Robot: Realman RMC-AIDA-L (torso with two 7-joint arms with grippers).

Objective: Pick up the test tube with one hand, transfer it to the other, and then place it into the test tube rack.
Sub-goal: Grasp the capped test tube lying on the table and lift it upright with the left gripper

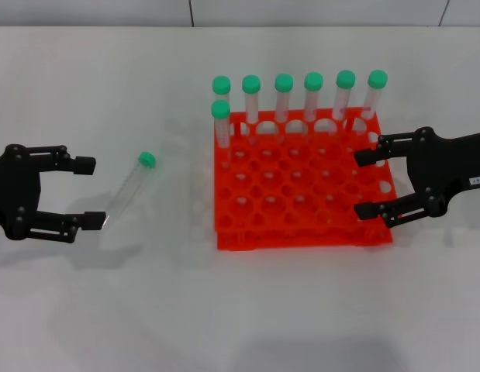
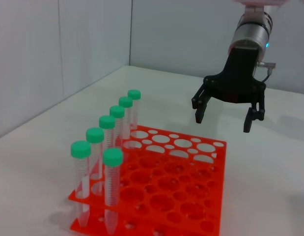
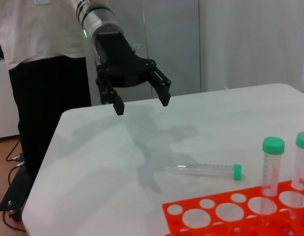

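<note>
Orange rack (image 1: 302, 186) with seven capped tubes (image 1: 284, 97)

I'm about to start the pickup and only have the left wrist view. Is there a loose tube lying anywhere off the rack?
Observer: Yes. One test tube lies flat on the table, to the robot's left of the test tube rack and apart from it.
Operator: Which way is its cap?
Observer: The green cap points away from the robot, and the tip end lies nearer the robot.
Operator: I see the right claw open over the rack. Where's the left claw?
Observer: The left claw is open and empty. It is raised above the table just left of the tube, with one finger close to the tube's tip end.
</note>
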